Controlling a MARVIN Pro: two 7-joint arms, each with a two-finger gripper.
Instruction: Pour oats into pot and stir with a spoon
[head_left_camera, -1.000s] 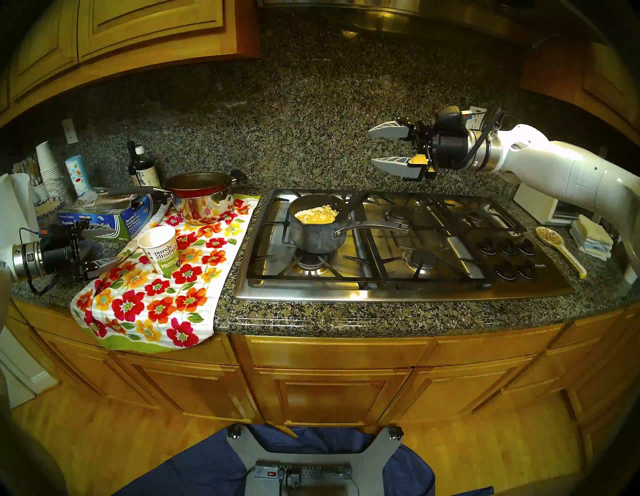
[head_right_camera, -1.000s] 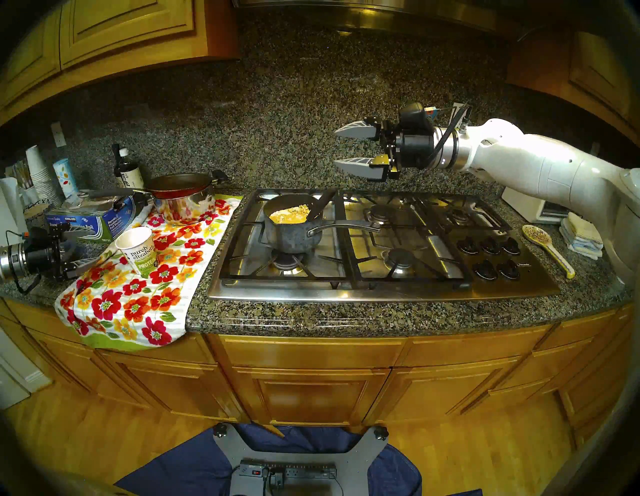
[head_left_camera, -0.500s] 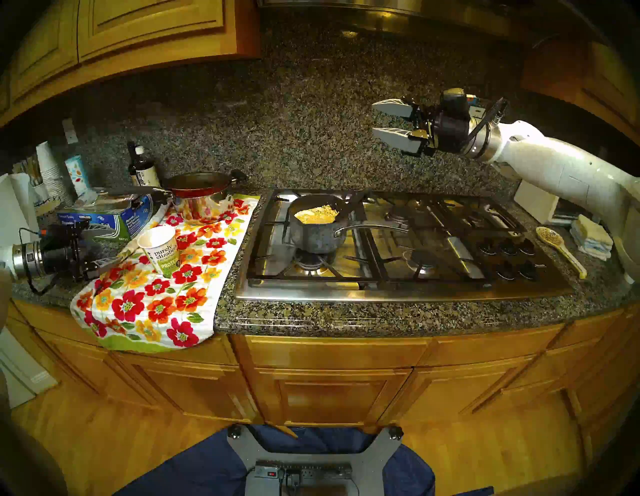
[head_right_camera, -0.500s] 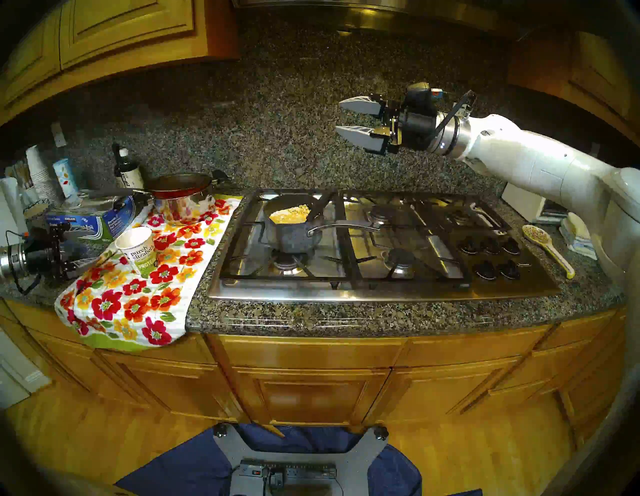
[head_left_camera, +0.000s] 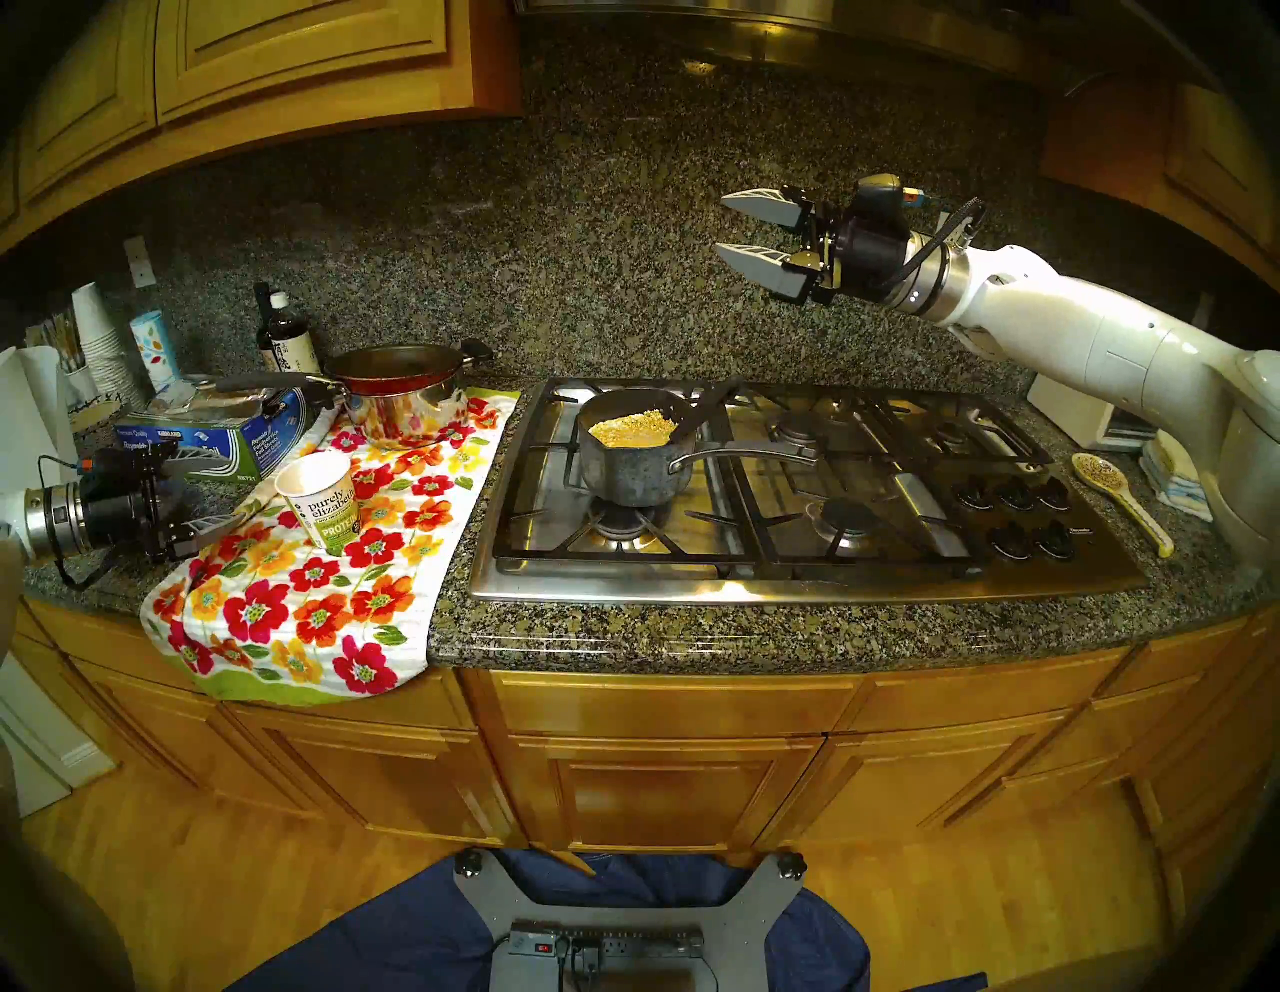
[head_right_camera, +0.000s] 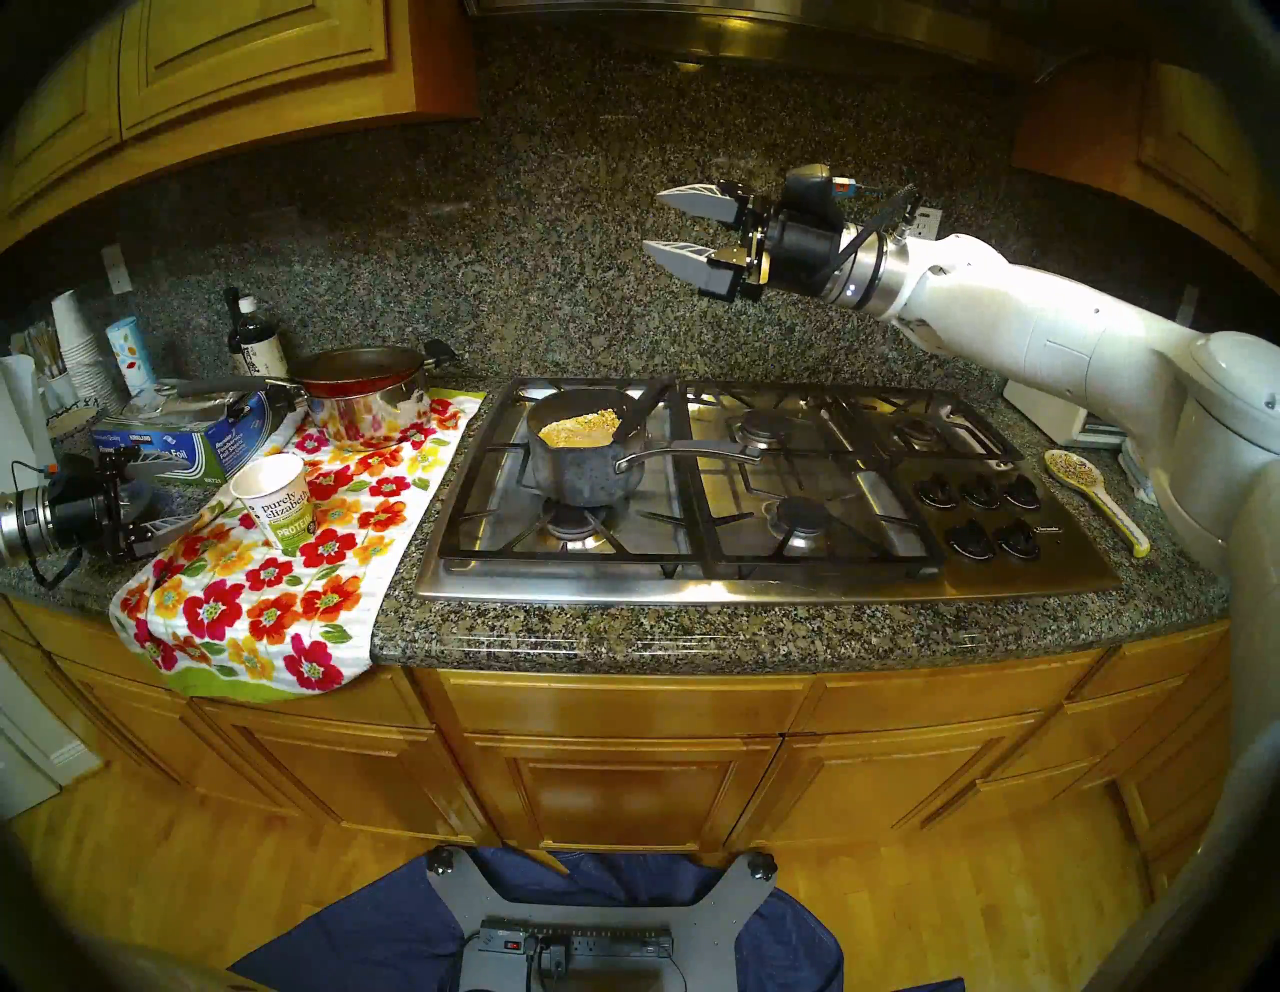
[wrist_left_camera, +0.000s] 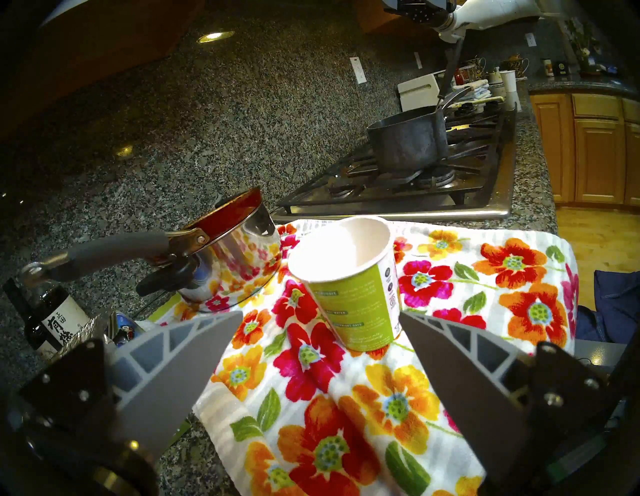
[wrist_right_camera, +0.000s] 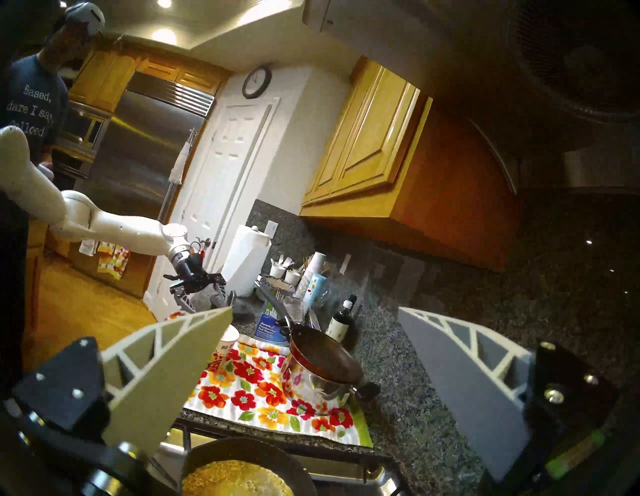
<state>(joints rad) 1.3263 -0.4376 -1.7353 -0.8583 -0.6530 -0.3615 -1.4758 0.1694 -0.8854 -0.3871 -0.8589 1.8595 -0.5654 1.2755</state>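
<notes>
The dark grey mottled pot (head_left_camera: 634, 471) stands on the front left burner with pale yellow oats (head_left_camera: 634, 429) inside. The dark spoon (head_left_camera: 706, 412) leans in the pot against its right rim, held by nothing. The white and green "purely elizabeth" cup (head_left_camera: 320, 500) stands upright on the floral towel; its inside looks empty in the left wrist view (wrist_left_camera: 349, 277). My left gripper (head_left_camera: 221, 488) is open, low over the counter, just left of the cup. My right gripper (head_left_camera: 722, 226) is open and empty, high above the stove, up and right of the pot (wrist_right_camera: 214, 453).
A red frying pan (head_left_camera: 398, 364) sits on a shiny steel pot (head_left_camera: 405, 412) behind the cup. A foil box (head_left_camera: 208, 433), a bottle (head_left_camera: 280, 339) and cups crowd the back left. A cream speckled spoon (head_left_camera: 1115, 495) lies right of the stove (head_left_camera: 796, 582). A person (wrist_right_camera: 34, 97) stands beyond my left arm.
My right gripper has risen well above the stove and shifted a little left, staying open. The spoon stays leaning in the pot. The left arm and the cup have not moved.
</notes>
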